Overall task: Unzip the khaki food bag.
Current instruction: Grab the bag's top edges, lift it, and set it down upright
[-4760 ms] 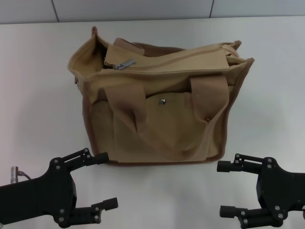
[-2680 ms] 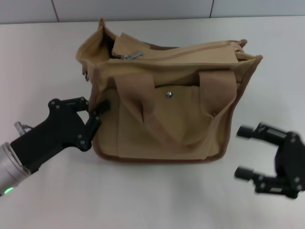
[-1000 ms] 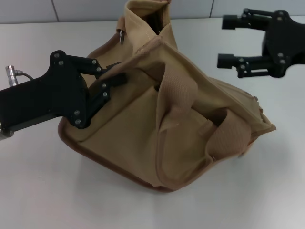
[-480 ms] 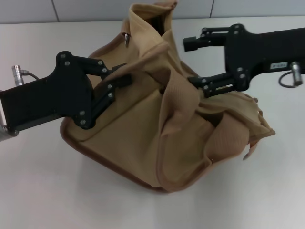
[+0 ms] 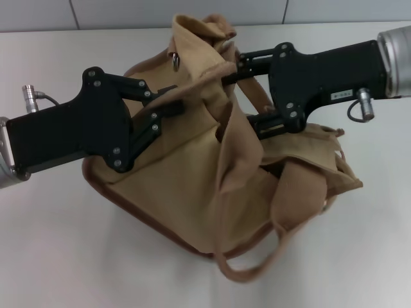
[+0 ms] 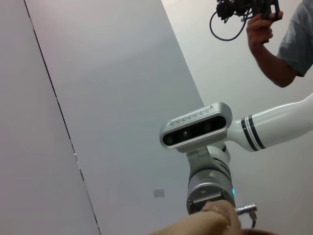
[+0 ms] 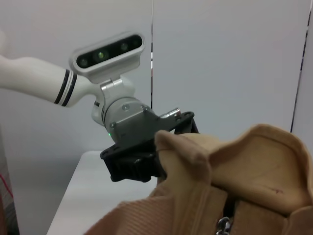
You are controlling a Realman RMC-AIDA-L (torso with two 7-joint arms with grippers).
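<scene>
Khaki food bag (image 5: 212, 192) lay slumped and crumpled on the white table (image 5: 58, 256), tipped over with its brown-trimmed base edge toward the camera. One webbing handle (image 5: 257, 263) looped loose onto the table at the near side.

Left gripper (image 5: 164, 109) sat against the bag's left upper side, fingers clenched on a fold of canvas near the top edge. Right gripper (image 5: 241, 90) reached in from the right, its two fingers either side of the bunched top fabric; they were merely straddling it, still open, not gripping, though folds covered the tips.

A small metal ring (image 5: 174, 59) hung at the raised top corner of the bag, between the two grippers. Right wrist view showed a metal zipper pull (image 7: 223, 225) in the seam of the bag's opening, with the left gripper (image 7: 142, 161) behind the canvas edge.

Beyond the table, a grey panelled wall (image 5: 192, 9).
</scene>
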